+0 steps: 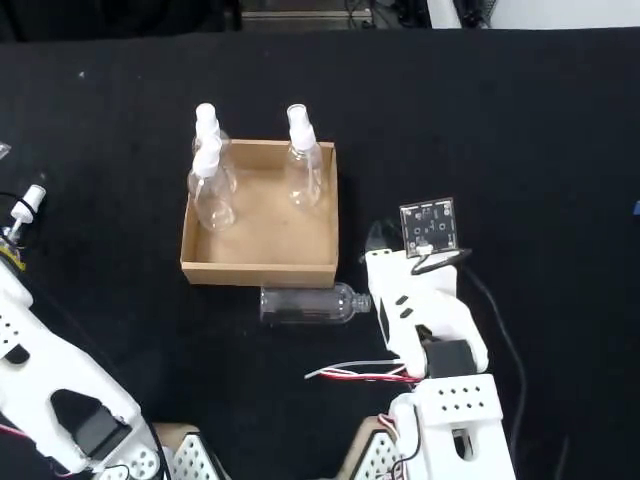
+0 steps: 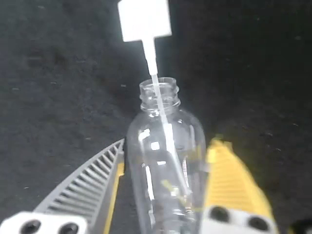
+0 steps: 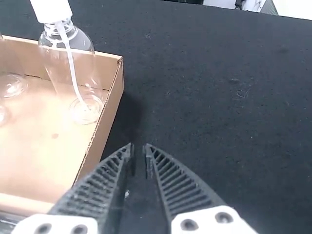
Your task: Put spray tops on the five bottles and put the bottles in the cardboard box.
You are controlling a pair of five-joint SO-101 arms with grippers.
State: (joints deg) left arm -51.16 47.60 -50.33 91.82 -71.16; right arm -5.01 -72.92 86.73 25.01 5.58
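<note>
Two clear plastic bottles w/ white spray tops (image 1: 212, 190) stand upright, pressed close together, at the far-left corner of the brown cardboard box (image 1: 258, 268) mid-table. A third capped bottle (image 1: 304, 175) stands upright at the box's far-right corner. So I count three in the box, all capped.

No. 4 is an uncapped clear bottle (image 1: 308, 305), lying on its side on the black table cloth (image 1: 520, 130) just outside the box's near wall, open neck pointing toward the right arm.

I've got the right gripper (image 1: 378, 240) sitting just off the box's near-right corner, low over the cloth. On its wrist cam the black ribbed fingers (image 3: 107, 180) are pinched narrow, a mere sliver of gap, w/ nothing between them. Same cam shows the third capped bottle (image 3: 68, 63) inside the corner, its dip tube running down to the bottom.

Over at the table's left edge, well apart from the box, the left gripper (image 2: 170, 144) is closing on the fifth clear bottle (image 2: 165, 165), grey finger (image 2: 92, 180) on one side and yellow finger (image 2: 229, 180) on the other, both beside the bottle's body. Its white spray top (image 2: 145, 19) isn't seated: the head sits clear above the neck, w/ the thin tube passing down through the open mouth into the bottle and the neck threads bare. From the high cam that top (image 1: 30, 200) pokes up beside the left arm.
</note>
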